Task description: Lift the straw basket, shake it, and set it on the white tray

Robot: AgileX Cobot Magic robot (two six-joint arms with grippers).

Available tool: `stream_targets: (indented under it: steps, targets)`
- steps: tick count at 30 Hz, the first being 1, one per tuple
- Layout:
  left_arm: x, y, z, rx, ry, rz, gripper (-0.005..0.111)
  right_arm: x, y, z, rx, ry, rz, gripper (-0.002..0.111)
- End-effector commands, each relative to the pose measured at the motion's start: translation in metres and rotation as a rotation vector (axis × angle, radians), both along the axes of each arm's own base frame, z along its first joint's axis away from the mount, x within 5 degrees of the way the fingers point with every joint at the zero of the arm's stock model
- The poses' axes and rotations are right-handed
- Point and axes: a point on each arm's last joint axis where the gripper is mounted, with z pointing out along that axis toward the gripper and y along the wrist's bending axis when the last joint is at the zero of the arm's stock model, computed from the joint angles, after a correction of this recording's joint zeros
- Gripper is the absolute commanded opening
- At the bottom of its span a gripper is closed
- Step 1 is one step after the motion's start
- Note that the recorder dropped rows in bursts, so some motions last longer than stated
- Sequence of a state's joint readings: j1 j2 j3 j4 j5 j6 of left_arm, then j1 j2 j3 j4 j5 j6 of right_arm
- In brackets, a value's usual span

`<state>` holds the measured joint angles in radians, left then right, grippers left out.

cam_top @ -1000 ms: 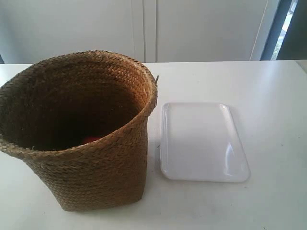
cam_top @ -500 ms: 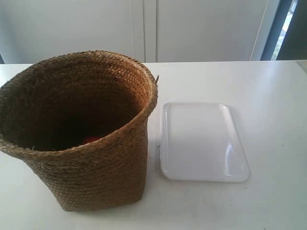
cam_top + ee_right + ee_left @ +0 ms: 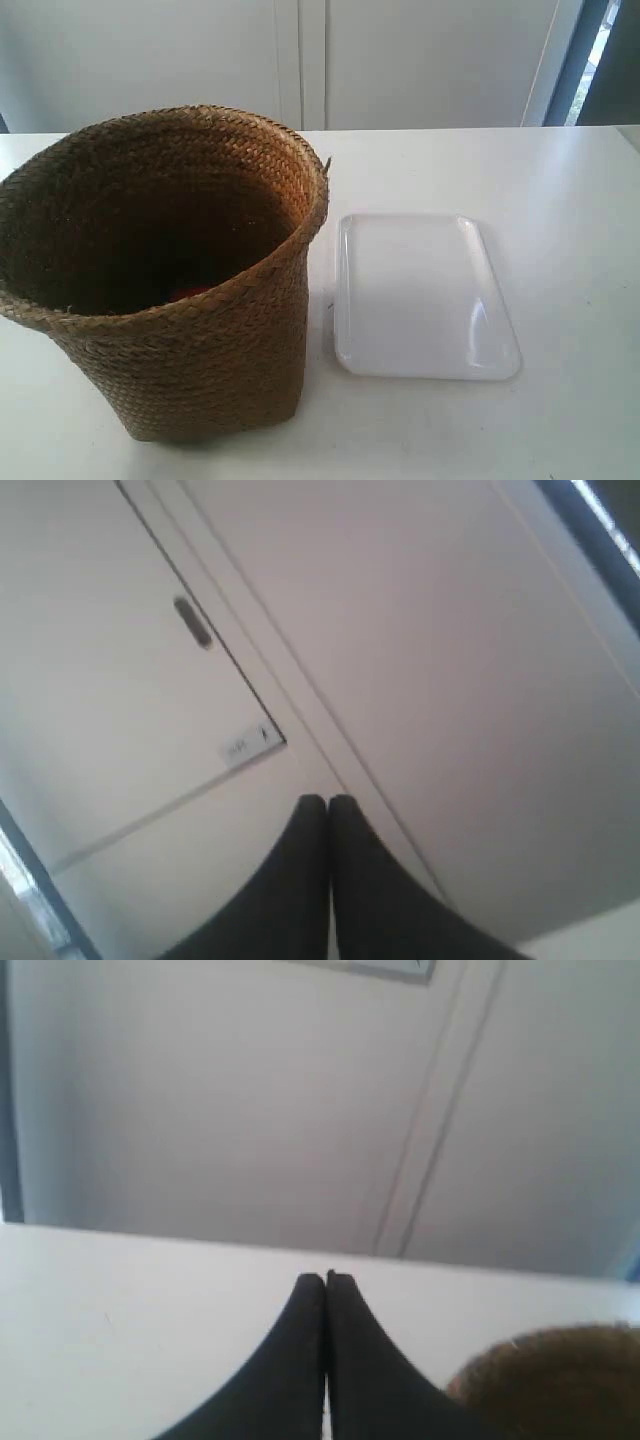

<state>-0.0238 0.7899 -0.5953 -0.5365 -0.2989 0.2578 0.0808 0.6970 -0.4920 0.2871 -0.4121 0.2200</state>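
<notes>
**Straw basket (image 3: 190, 340), a big brown woven bucket, stands beside glossy white tray (image 3: 420, 295); both claws clenched empty**

From where I stand, the straw basket sits on the white table (image 3: 560, 190) at the exterior view's left, with the white tray just beside it. A thin strip of tabletop shows between the basket's base and the tray's rim. The weave is coarse and tan, the rim is braided, and the walls flare so the mouth is wider than the squarish foot. Deep inside, against the near wall, a small red thing (image 3: 190, 292) shows; I cannot tell what it is. The tray is flat and rectangular with rounded corners and a low raised lip, and it lies bare.

The left gripper (image 3: 325, 1280) hangs high over the table with its two black fingers pressed flat together, holding nothing. It aims at the pale wall behind, and a patch of the basket's weave (image 3: 560, 1380) shows off to one side of it. The right gripper (image 3: 327, 802) is clamped tight in the same way, also empty, and points at a white cabinet door (image 3: 120, 730) with a dark handle (image 3: 192, 622).

The basket stands upright with its mouth to the ceiling and its long axis vertical. The tray's long side runs from the near table edge towards the wall.
</notes>
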Motion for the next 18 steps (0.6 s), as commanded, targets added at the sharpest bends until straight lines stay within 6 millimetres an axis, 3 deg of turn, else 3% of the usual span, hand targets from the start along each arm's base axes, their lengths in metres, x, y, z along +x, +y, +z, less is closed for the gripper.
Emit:
stream_targets:
  steps: [1,4,9,13,18]
  targets:
    - [0.051,-0.021,0.014,0.092,0.348,-0.252,0.0,0.069,0.016,0.01,-0.184,0.416,0.108,0.0]
    - [0.07,-0.031,0.03,0.111,0.525,-0.391,0.0,0.099,0.023,0.027,-0.267,0.66,0.182,0.0]
    - [0.084,-0.028,0.066,0.186,0.717,-0.409,0.0,0.118,0.043,0.054,-0.387,0.875,0.451,0.0]
    - [0.088,-0.024,0.072,0.185,0.908,-0.388,0.0,0.125,0.057,0.072,-0.405,0.929,0.638,0.0]
    - [0.087,-0.027,0.068,0.164,1.066,-0.444,0.0,0.131,0.072,0.064,-0.439,1.038,0.751,0.0]
